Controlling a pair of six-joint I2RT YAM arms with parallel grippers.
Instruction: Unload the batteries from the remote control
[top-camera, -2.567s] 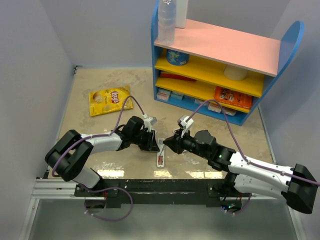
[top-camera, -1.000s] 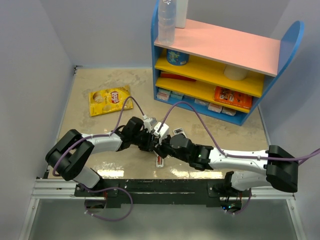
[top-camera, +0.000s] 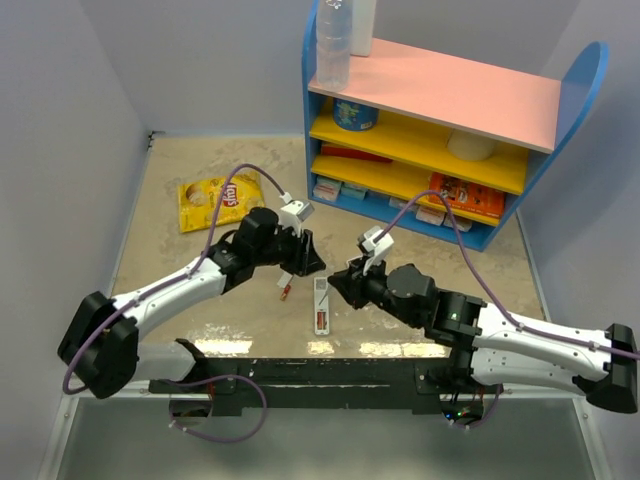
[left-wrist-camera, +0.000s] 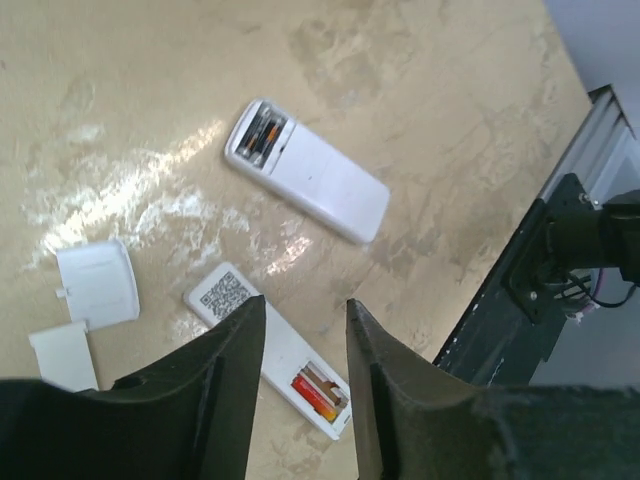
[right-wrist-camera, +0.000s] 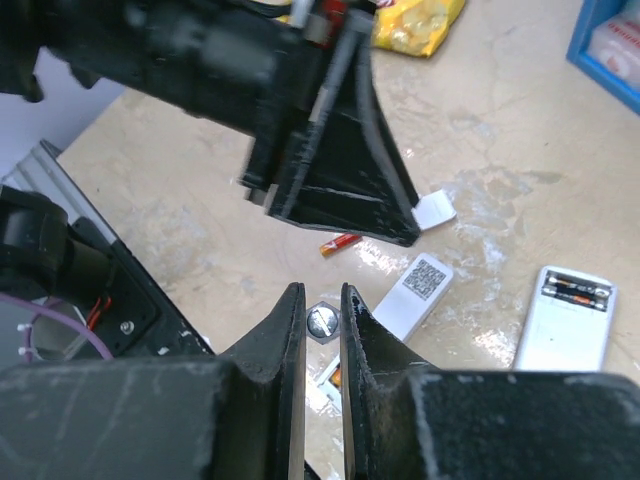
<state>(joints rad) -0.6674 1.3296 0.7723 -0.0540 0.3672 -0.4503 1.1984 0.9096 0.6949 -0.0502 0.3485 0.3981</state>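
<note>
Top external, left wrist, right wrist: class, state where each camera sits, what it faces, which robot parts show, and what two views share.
Top external: above and behind, looking down at the table; left arm and right arm show.
Left wrist: on the left arm, looking down past its open left claw at the remote control.
Right wrist: on the right arm, facing the left claw past its shut right claw.
Shared: both wrist views show the remote control.

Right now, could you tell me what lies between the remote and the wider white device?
Nothing. The left wrist view shows only bare tabletop between the remote and the device, and the right wrist view agrees.
</note>
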